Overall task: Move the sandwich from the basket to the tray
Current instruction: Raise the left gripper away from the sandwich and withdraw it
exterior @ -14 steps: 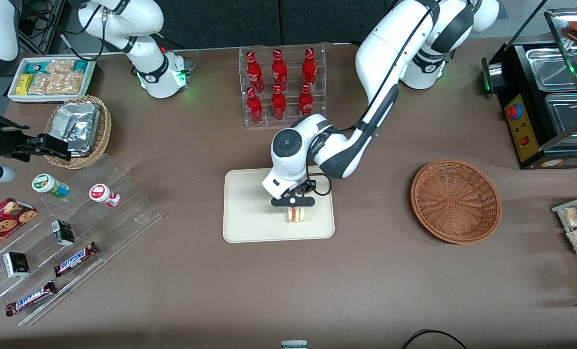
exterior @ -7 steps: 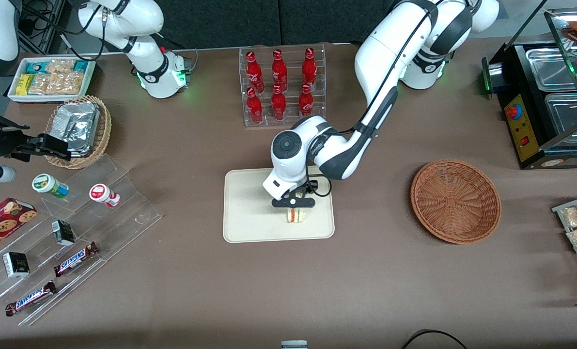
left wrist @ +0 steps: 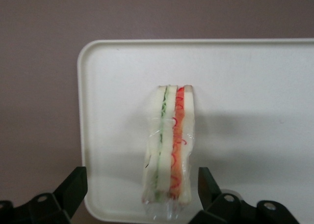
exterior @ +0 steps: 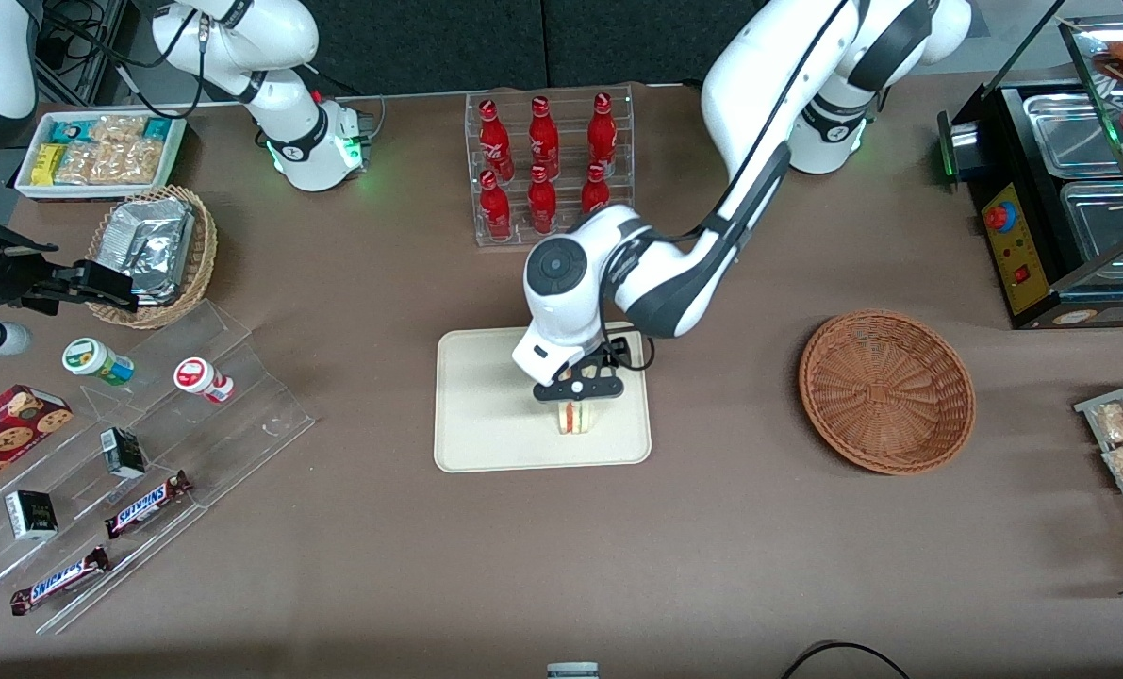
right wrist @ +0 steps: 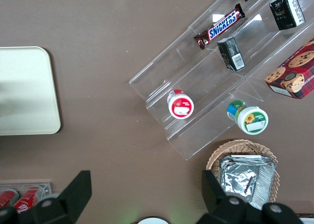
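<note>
Sandwich (exterior: pixel 575 417), a small triangular wedge of white bread in clear wrap with red, orange and green filling layers, standing on edge on the flat cream rectangular plastic tray (exterior: pixel 486 415), toward the tray's working-arm end and about midway between the near and far rims. Wide, shallow, reddish-brown woven wicker basket (exterior: pixel 886 390) well apart, toward the working arm's end of the brown counter (exterior: pixel 731 566), with nothing visible inside. Left arm's end effector (exterior: pixel 577 389) just above the sandwich, spread open: in the wrist view, black fingertips (left wrist: pixel 73 184) on either side of the wedge with a clear strip of tray showing between each tip and the bread, so no contact at all. Sandwich directly below and between the fingers, nearer the right-hand finger in the wrist view. Long axis of the wedge running along the tray surface, crosswise to the line joining the two fingertips, flat bread faces turned toward the pads. Judged from this layout: placing essentially done, release made, only a clean retreat left. Fingers already clear above the sandwich, so sideways drift would not bring a finger against a bread face or tip the narrow, upright wedge over. Soft bread and slippery wrap likely to snag or shift under a light brush. Rack of red bottles (exterior: pixel 547 165) farther from the front camera than the tray, well clear of the lift path.
</note>
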Controlling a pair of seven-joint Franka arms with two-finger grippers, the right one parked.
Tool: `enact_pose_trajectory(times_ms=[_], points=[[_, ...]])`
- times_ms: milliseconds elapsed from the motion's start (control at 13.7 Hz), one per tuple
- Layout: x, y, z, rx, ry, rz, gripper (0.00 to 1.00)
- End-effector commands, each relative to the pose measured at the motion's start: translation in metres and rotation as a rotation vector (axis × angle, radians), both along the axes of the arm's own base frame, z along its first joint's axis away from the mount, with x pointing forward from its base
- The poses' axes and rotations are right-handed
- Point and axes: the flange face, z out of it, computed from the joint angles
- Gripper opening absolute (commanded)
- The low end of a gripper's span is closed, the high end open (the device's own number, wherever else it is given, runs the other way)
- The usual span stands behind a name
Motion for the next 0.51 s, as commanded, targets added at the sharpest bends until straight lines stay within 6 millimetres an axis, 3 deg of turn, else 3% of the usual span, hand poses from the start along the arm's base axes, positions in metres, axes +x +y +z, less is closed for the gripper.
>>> enact_pose_trajectory(times_ms=[0, 219, 437], points=[[0.012, 0.033, 0.065, -0.001, -0.031, 0.075, 0.99], [0.023, 0.074, 0.125, 0.008, -0.051, 0.167, 0.99], [0.033, 0.143, 0.201, -0.013, -0.035, 0.274, 0.99]])
